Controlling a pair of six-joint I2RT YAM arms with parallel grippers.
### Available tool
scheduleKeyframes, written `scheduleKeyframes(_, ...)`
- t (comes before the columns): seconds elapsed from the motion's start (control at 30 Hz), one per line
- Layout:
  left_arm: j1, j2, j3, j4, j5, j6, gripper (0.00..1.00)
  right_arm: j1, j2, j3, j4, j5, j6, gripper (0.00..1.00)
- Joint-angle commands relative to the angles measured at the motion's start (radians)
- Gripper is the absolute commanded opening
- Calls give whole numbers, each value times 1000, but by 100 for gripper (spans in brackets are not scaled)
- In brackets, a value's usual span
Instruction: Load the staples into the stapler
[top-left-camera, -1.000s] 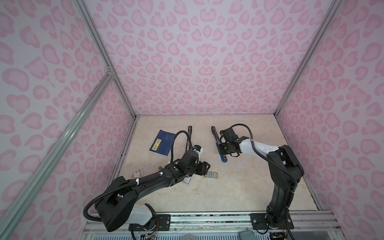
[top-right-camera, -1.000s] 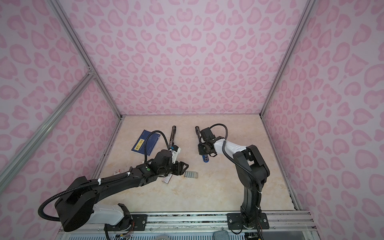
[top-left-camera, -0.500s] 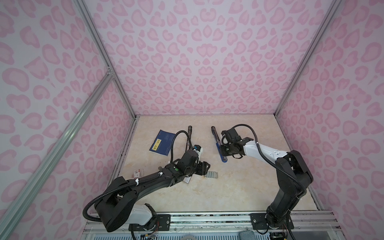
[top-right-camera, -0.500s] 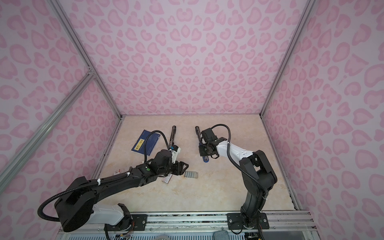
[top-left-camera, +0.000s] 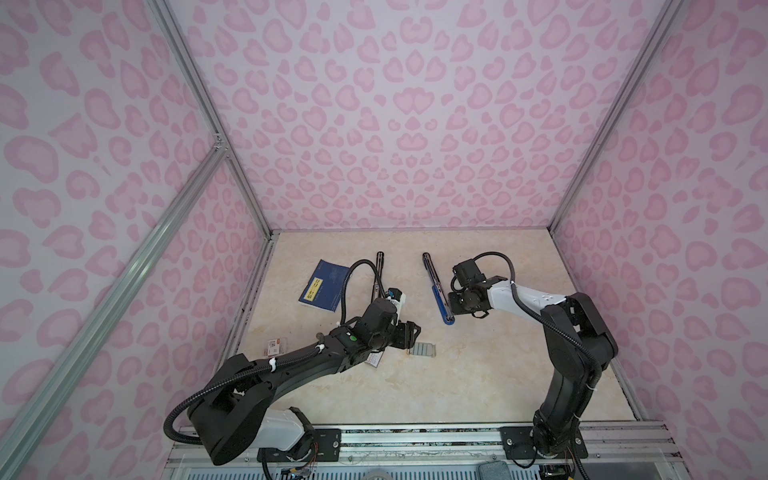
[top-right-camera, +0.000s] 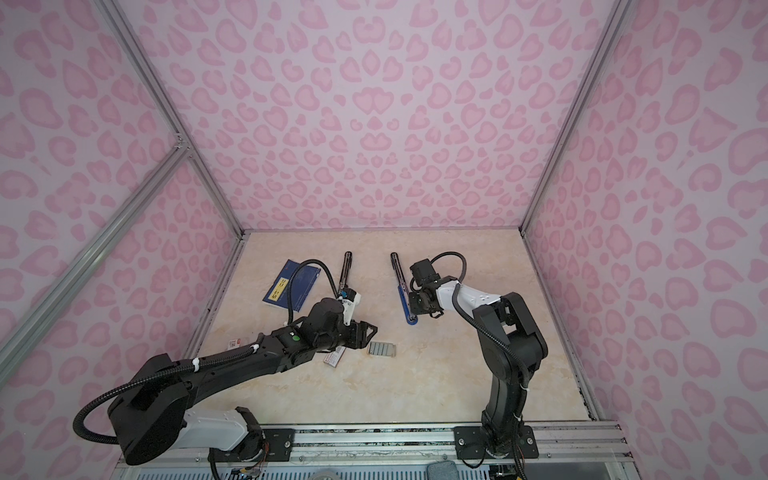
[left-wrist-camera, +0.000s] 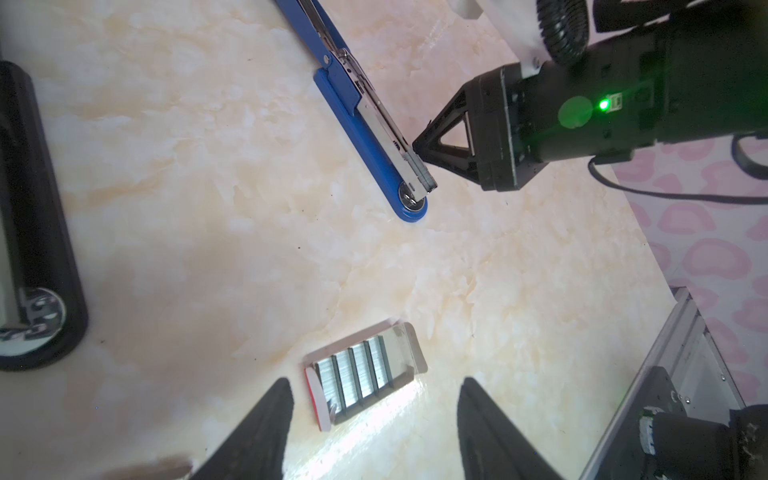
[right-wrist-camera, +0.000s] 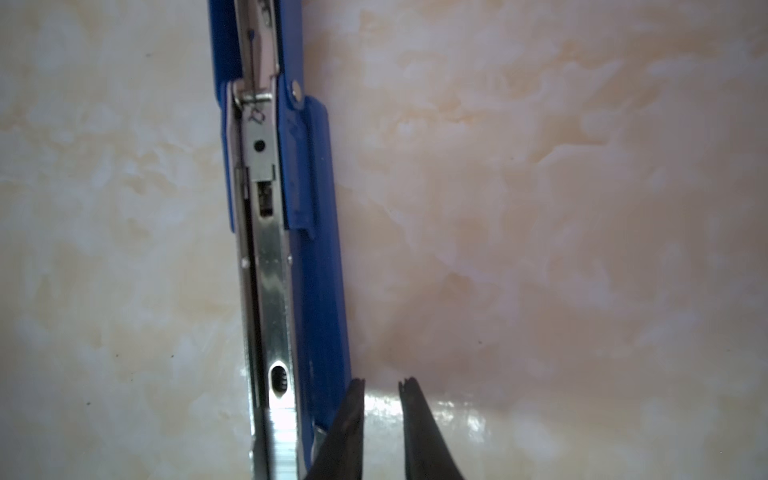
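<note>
Pale marbled worktop (top-left-camera: 478, 374): loading seems not yet begun. Staples (left-wrist-camera: 361, 374) lie in their open tray (left-wrist-camera: 409, 345), the left pincer (left-wrist-camera: 374, 382) spread wide close by, gripping nothing. The right pincer (right-wrist-camera: 381, 382), narrowly parted and empty, sits beside the opened blue stapler (right-wrist-camera: 291, 270), whose channel contents are hard to make out.

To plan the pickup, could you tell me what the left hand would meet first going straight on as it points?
Probably the staples, lying in their open tray straight ahead of the left hand; nothing shows between them, though depth is unclear.
</note>
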Motion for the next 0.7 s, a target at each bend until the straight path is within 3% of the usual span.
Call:
scheduleKeyframes(0.0,1,-10,9,-12,-64,-20,68,20,8,-26,29,-19,2,20)
scheduleKeyframes(0.33,15,133,206,-182,-210,21,71,139,-51,-89,115,-144,33,21)
scheduleKeyframes(0.67,16,504,610,-328,-209,126,71,40,-356,-309,152,-157,100,32)
